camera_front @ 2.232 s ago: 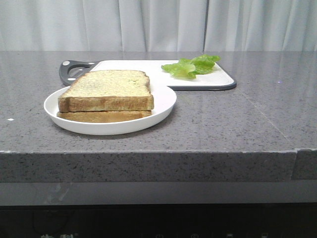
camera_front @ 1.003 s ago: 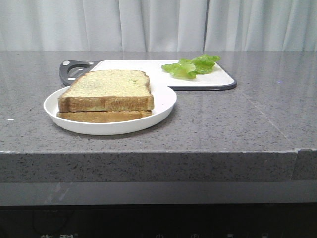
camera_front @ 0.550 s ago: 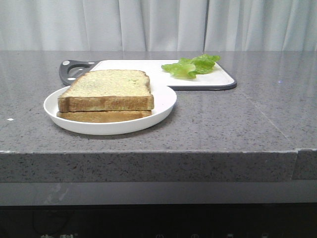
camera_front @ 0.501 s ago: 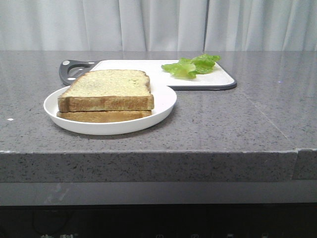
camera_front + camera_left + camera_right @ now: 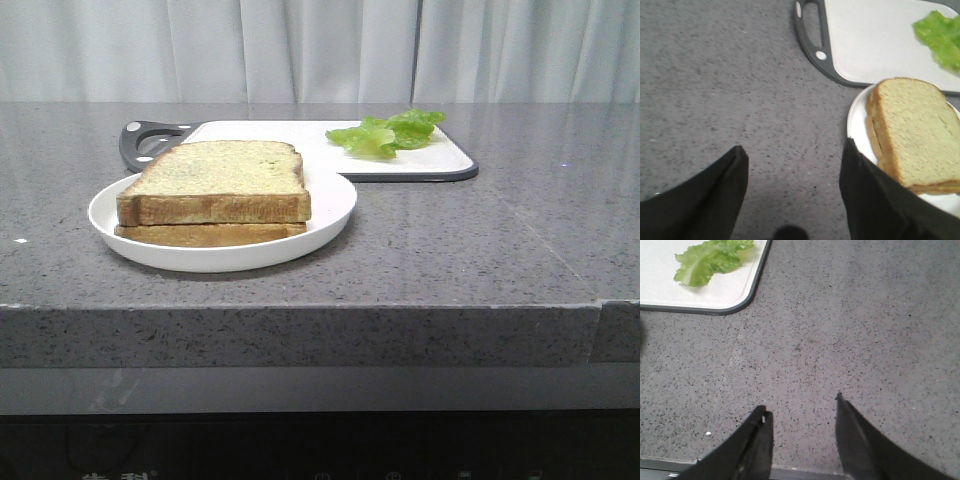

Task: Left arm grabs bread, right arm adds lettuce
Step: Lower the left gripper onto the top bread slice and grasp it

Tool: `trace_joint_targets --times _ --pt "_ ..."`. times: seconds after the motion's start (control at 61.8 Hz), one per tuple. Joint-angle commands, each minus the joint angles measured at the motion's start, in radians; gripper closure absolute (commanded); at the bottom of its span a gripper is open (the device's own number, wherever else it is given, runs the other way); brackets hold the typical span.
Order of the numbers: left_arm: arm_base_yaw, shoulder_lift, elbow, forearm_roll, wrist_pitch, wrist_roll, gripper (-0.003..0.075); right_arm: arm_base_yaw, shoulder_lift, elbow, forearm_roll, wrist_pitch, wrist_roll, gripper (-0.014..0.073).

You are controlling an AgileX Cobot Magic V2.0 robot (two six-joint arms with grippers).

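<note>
Grey speckled countertop [image 5: 480, 250], pale curtain behind. Nothing done yet: two bread [image 5: 912, 132] slices stacked on white plate [image 5: 335, 205], lettuce [image 5: 710, 260] lying on cutting board [image 5: 865, 40]. Left gripper [image 5: 792, 187] spread wide, empty, above bare counter with the plate just beside one finger. Right gripper [image 5: 802, 432] also parted, empty, lettuce well apart ahead of it. Both grabs remain. Right gripper sits near the counter's front edge; open counter between it and the board.
</note>
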Motion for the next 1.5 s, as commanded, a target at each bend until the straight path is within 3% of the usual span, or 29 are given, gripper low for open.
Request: trace_joint_targets --times 0.0,0.372,0.663,0.809,1.359,1.423,1.488 --pt "-0.050 0.056 -0.077 -0.054 -0.013 0.013 0.0300 -0.006 0.009 -0.032 -0.007 -0.067 -0.003 0.0240" --pt "-0.244 0.344 -0.256 -0.148 0.073 0.013 0.0300 -0.006 0.009 -0.032 -0.007 -0.067 -0.003 0.0240" --pt "-0.246 0.556 -0.384 -0.206 0.148 0.018 0.0300 -0.006 0.009 -0.032 -0.007 -0.067 -0.003 0.0240" --pt "-0.245 0.623 -0.414 -0.284 0.157 0.093 0.0300 -0.006 0.009 -0.032 -0.007 -0.067 -0.003 0.0240" --pt "-0.245 0.699 -0.422 -0.298 0.138 0.095 0.0303 -0.006 0.009 -0.032 -0.007 -0.067 -0.003 0.0240" --pt "-0.245 0.699 -0.422 -0.298 0.140 0.095 0.0334 -0.006 0.009 -0.032 -0.007 -0.067 -0.003 0.0240" --pt "-0.245 0.699 -0.422 -0.296 0.142 0.099 0.0412 -0.006 0.009 -0.032 -0.007 -0.067 -0.003 0.0240"
